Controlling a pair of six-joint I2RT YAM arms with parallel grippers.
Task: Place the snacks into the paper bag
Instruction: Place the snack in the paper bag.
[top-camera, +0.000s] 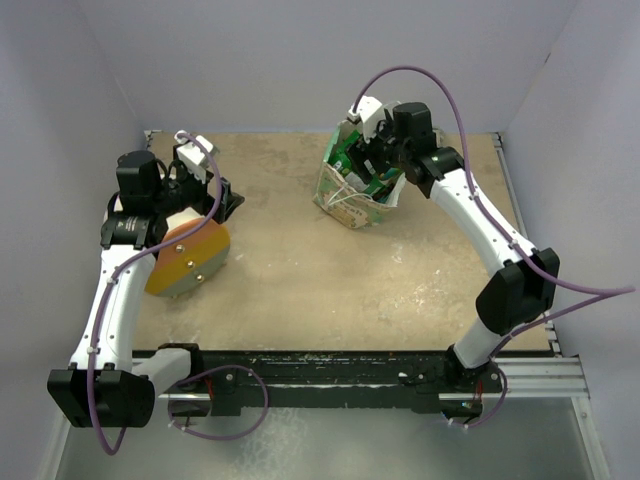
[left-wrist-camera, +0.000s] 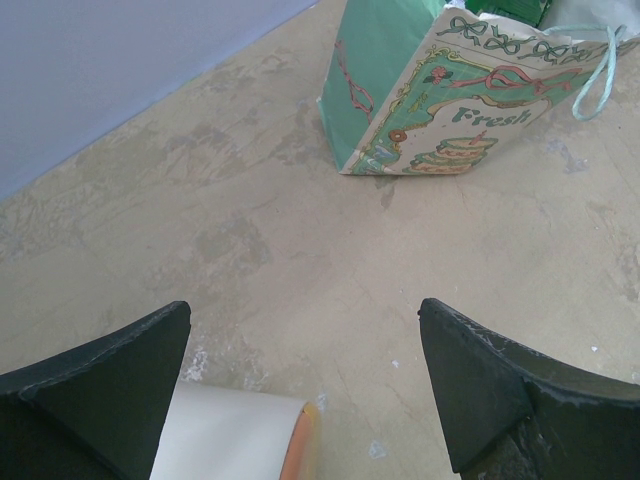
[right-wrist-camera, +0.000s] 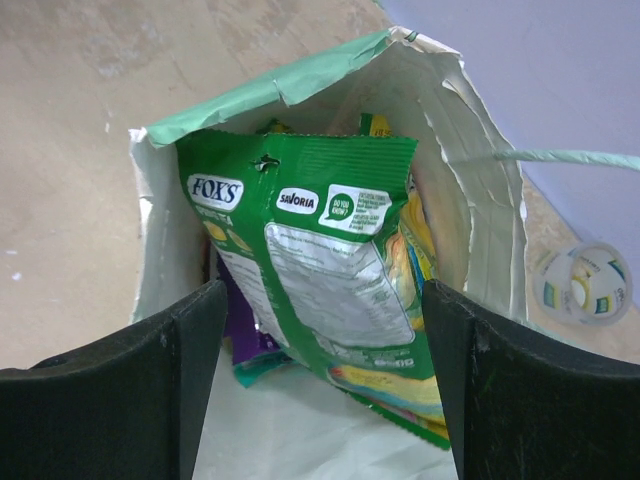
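1. Bag: the small cream paper gift bag with mint-green sides (top-camera: 340, 200) stands at about 1 o'clock on the tan table (top-camera: 290, 280), mouth open and leaning a little; a thin pale loop handle (left-wrist-camera: 600, 70) hangs off its rim
2. Snacks: a glossy green flat snack packet (right-wrist-camera: 320, 260) sits upright in the bag mouth, topmost; a purple packet (right-wrist-camera: 250, 345) and a teal packet (right-wrist-camera: 262, 375) lie under it at 7 o'clock, with yellow-printed ones behind
3. Right side: the right claw (right-wrist-camera: 322, 300) is spread wide over the bag, one finger on each side of the green packet; it does not seem to touch it and pinches nothing
4. Left side: the left claw (left-wrist-camera: 305, 305) is spread and empty at 9 o'clock of the table, with the big cream cone-shaped object with orange end (left-wrist-camera: 230, 435) just under one finger
5. Handling, my judgement: packets are light, thin, slick film that crinkles and slides, so pinch the flat sealed top edge by the hang hole, not the puffy middle; bag is thin paper with a ragged rim, likely tips if shoved, so press contents down gently
6. Writing: green packet reads "FOXS", "SAVORIA", "DO YOU KNOW?", back-panel print too small; bag front reads "Fresh" above a cake drawing; small round white tub-like thing (right-wrist-camera: 585, 285) at 3 o'clock of the bag, label unreadable
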